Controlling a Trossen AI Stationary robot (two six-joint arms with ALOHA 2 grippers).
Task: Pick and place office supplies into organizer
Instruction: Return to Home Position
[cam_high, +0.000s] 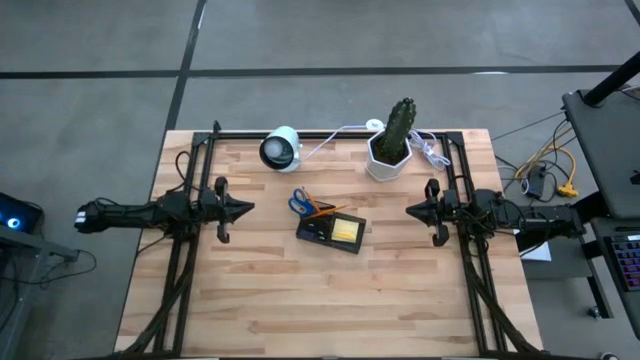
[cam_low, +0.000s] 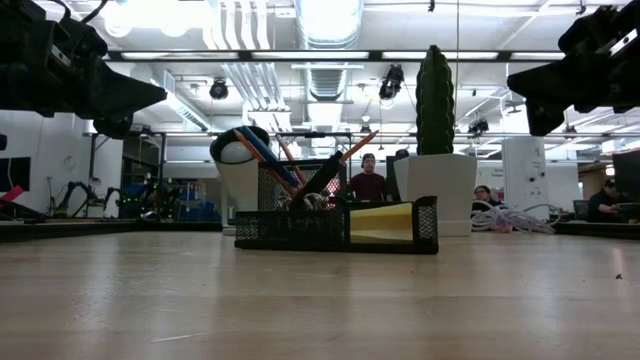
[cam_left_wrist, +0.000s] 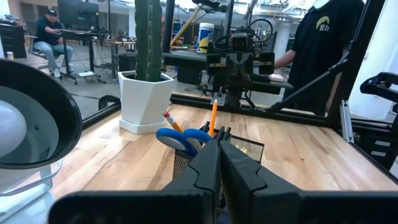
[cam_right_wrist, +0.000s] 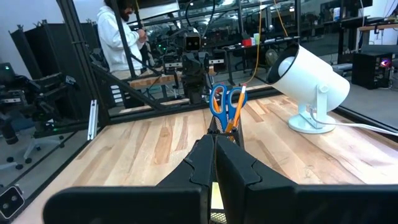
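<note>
On desk (cam_high: 300, 300), organizer (cam_high: 316, 235) holds scissors (cam_high: 300, 203), pencils (cam_high: 322, 210), yellow pad (cam_high: 346, 230); no loose supplies seen near it. Flanking organizer, well apart: left tool (cam_high: 245, 208), right tool (cam_high: 410, 210), each pinched closed, empty. Task looks complete.

This is a robotics laboratory in a large open hall. A wooden table (cam_high: 300, 300) stands on a grey concrete floor (cam_high: 100, 40). It carries a black metal frame (cam_high: 235, 134), with the left arm (cam_high: 150, 213) and the right arm (cam_high: 510, 215) mounted at its two sides. Behind the table there are long ceiling lights (cam_low: 330, 15) and exposed pipes. A person (cam_left_wrist: 48, 30) sits at a desk with a monitor (cam_left_wrist: 81, 9). Loose cables (cam_high: 550, 165) and a keyboard (cam_high: 628, 262) lie beside the table.
</note>
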